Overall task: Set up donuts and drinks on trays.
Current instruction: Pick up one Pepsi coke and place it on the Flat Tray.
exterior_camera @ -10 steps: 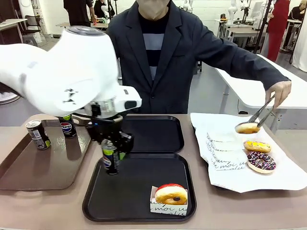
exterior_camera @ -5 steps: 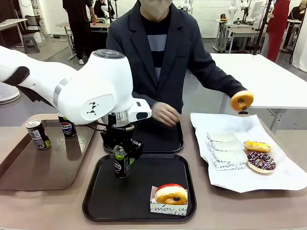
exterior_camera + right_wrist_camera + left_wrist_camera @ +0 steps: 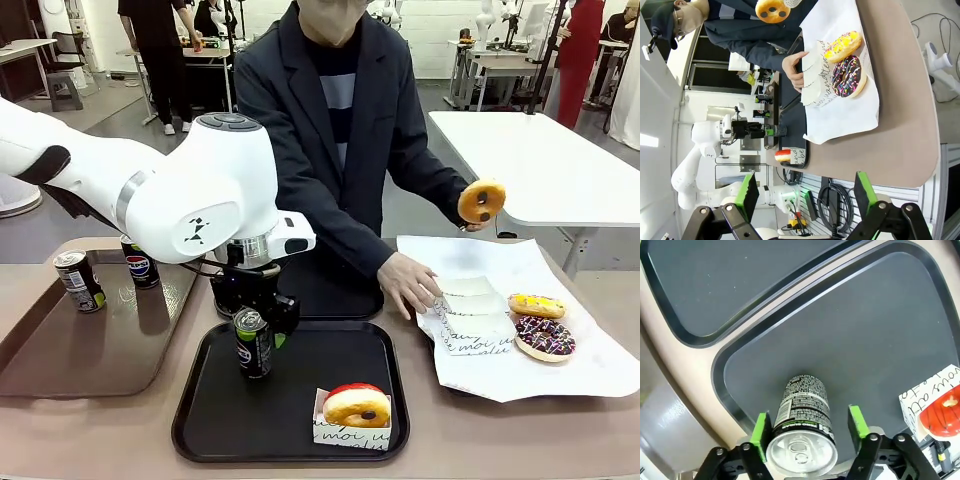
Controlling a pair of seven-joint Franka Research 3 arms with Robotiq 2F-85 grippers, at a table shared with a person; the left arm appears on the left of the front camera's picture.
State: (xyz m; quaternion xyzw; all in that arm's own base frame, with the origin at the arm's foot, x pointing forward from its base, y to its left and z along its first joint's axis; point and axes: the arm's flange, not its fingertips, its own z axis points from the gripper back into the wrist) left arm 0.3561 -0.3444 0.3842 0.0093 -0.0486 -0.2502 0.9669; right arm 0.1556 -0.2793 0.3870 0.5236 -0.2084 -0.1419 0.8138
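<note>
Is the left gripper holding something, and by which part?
Nothing is held, it seems: fingers of the left gripper flank the can near its top, a gap at one pad; the can stands on the tray.

Much of far tray (image 3: 335, 300) behind left arm (image 3: 190, 200); red donut (image 3: 942, 412) edge-cropped.

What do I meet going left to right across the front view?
Leftmost can → second can, both on the brown tray → third can, on the near black tray → red-iced donut → held plain donut → sprinkled chocolate donut.
</note>
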